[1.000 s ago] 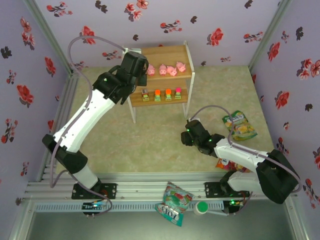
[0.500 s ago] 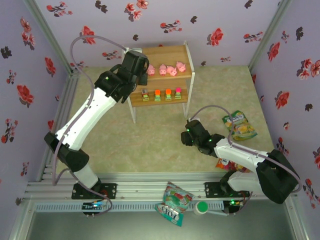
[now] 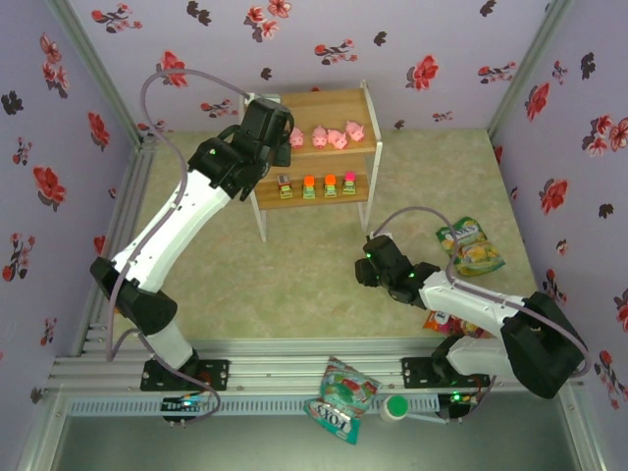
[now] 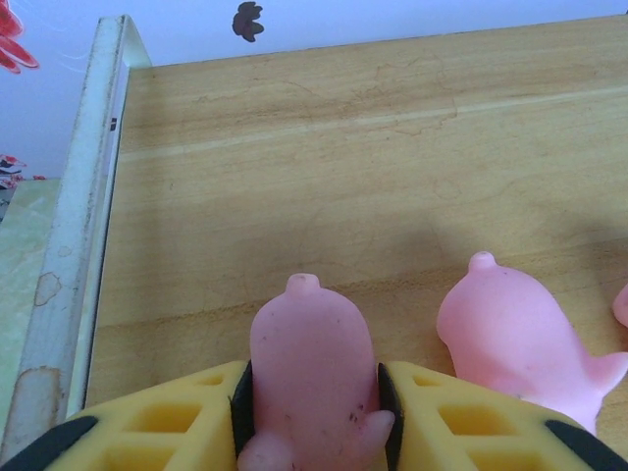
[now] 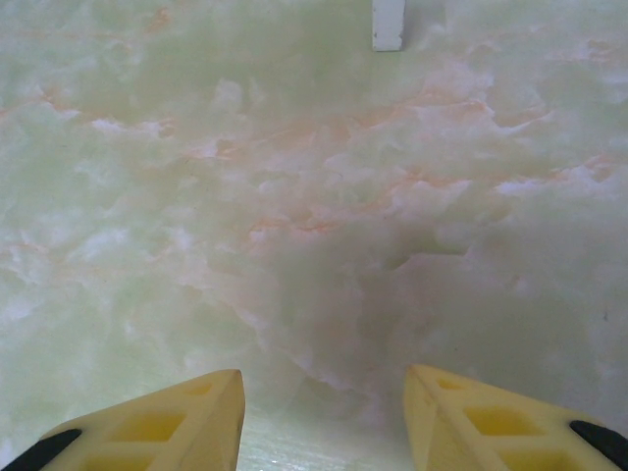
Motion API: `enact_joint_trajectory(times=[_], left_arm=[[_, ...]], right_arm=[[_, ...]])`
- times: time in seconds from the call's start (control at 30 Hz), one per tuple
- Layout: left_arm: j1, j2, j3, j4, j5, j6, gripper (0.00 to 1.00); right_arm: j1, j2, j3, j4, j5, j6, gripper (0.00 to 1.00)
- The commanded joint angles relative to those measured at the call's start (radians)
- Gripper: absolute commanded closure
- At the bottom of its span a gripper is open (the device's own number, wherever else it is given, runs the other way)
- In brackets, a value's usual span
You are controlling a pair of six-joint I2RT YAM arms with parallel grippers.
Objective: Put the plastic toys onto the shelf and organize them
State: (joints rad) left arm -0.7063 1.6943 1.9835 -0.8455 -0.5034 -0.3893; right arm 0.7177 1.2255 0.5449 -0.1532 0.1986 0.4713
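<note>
My left gripper [image 4: 314,412] is shut on a pink pig [image 4: 312,373], both black pads against its sides, resting on the top board of the shelf [image 4: 343,147] near its left edge. A second pig [image 4: 515,339] stands just to the right. From above, the left gripper [image 3: 285,132] is at the top tier's left end beside a row of pigs [image 3: 339,138]. Several blocky toys [image 3: 309,185] line the lower tier. My right gripper [image 5: 324,392] is open and holds nothing, low over the marbled mat, and sits right of centre [image 3: 365,267].
Snack bags lie at the right [image 3: 469,245], by the right arm [image 3: 442,322] and on the front rail [image 3: 341,397]. A white shelf leg [image 5: 389,25] stands ahead of the right gripper. Flowered walls close in the table on three sides.
The left arm's elbow and lower links have shifted slightly; its gripper stays at the top tier's left end with the pig. The right arm has not moved.
</note>
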Motion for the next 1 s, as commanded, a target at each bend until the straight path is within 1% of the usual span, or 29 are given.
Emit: enact_joint_trajectory(times=[0.0, 0.5, 0.97], left_arm=[[0.010, 0.015, 0.029, 0.001, 0.007, -0.008, 0.59], [0.010, -0.003, 0.044, 0.009, 0.010, -0.006, 0.52], [0.007, -0.062, 0.020, 0.012, -0.002, -0.008, 0.51]], right_arm=[[-0.004, 0.008, 0.007, 0.012, 0.015, -0.011, 0.53], [-0.004, 0.023, 0.015, 0.009, 0.014, -0.011, 0.52], [-0.003, 0.025, 0.015, 0.011, 0.017, -0.013, 0.51]])
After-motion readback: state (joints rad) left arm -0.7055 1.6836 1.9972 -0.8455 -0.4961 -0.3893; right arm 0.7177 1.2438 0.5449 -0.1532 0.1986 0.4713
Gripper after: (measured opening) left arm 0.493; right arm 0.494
